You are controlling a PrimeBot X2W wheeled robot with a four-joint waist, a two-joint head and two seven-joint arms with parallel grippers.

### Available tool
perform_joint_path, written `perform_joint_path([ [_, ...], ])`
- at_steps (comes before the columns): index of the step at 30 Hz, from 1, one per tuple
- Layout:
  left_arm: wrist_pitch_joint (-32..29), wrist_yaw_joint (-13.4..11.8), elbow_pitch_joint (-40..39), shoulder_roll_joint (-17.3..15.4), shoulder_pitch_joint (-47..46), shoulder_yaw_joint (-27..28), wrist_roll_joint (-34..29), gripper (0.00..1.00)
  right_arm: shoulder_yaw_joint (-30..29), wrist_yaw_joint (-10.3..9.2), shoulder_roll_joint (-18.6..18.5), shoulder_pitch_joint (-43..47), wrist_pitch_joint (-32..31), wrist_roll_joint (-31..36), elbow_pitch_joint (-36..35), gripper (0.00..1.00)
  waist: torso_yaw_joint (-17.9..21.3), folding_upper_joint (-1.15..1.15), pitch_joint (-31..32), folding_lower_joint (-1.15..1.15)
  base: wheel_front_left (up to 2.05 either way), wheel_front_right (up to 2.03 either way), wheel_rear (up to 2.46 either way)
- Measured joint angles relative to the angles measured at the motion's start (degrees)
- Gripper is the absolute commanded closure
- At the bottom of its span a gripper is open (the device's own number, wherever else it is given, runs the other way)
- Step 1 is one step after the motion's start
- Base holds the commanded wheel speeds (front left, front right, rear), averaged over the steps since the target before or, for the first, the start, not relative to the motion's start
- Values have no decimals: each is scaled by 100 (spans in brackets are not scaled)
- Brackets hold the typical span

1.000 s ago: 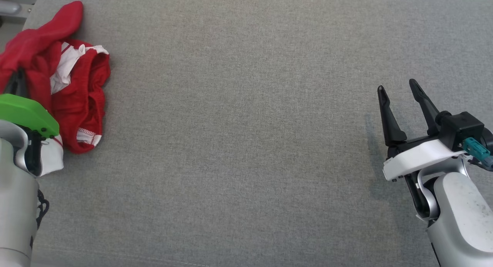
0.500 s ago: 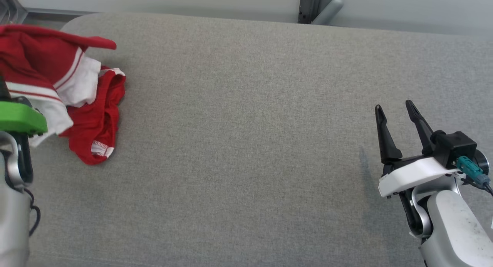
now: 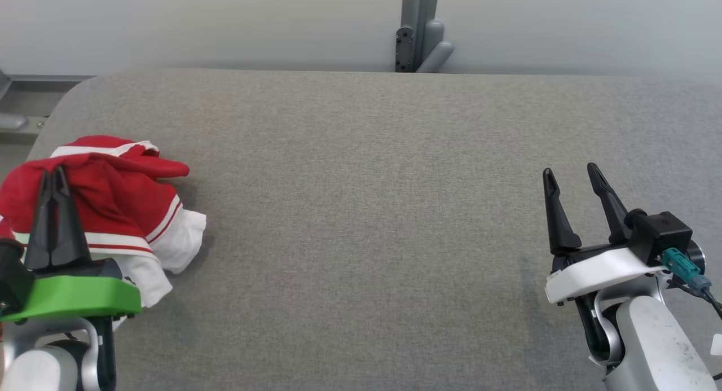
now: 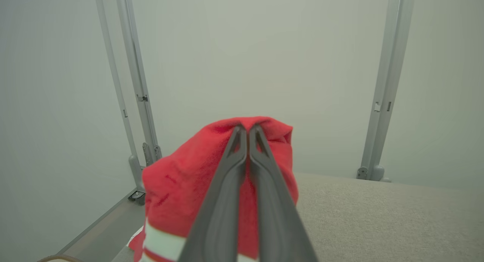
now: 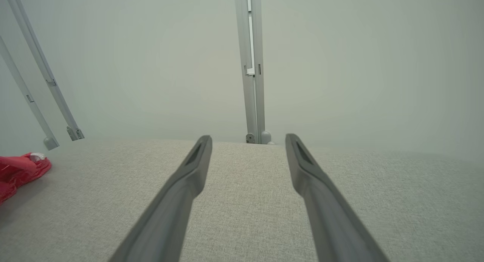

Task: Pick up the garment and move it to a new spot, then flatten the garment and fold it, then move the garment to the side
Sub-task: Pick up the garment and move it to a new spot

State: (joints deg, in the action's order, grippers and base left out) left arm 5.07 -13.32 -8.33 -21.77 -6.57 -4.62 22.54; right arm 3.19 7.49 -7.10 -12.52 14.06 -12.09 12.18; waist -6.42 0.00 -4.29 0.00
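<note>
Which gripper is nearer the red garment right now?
Left. The left gripper is shut on the red garment; the right gripper stands open far across the grey surface.

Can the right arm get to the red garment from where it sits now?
Doubtful. Nothing blocks the grey surface between them, but the garment is pinched in the left gripper at the far left edge, the full width away from the open right gripper.
</note>
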Motion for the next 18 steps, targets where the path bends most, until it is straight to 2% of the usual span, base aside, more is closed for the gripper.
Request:
perform_joint_path([
  [3,-108,-21,-211,89,95,-183,-15,100,30,0,34,3,0,-1,-54,0,190,0,33,0,0,0,0],
  [7,-203,78,-256,254,18,-498,-14,100,86,0,81,12,-16,-15,-125,0,486,0,47,0,0,0,0],
  [11,-282,337,-149,408,-437,-959,-52,100,108,0,101,21,-44,-44,-201,0,837,0,22,0,0,0,0],
  [18,-382,864,479,955,-1459,-1885,-191,100,74,0,120,21,-79,-105,-291,0,1507,0,-129,0,0,0,0],
])
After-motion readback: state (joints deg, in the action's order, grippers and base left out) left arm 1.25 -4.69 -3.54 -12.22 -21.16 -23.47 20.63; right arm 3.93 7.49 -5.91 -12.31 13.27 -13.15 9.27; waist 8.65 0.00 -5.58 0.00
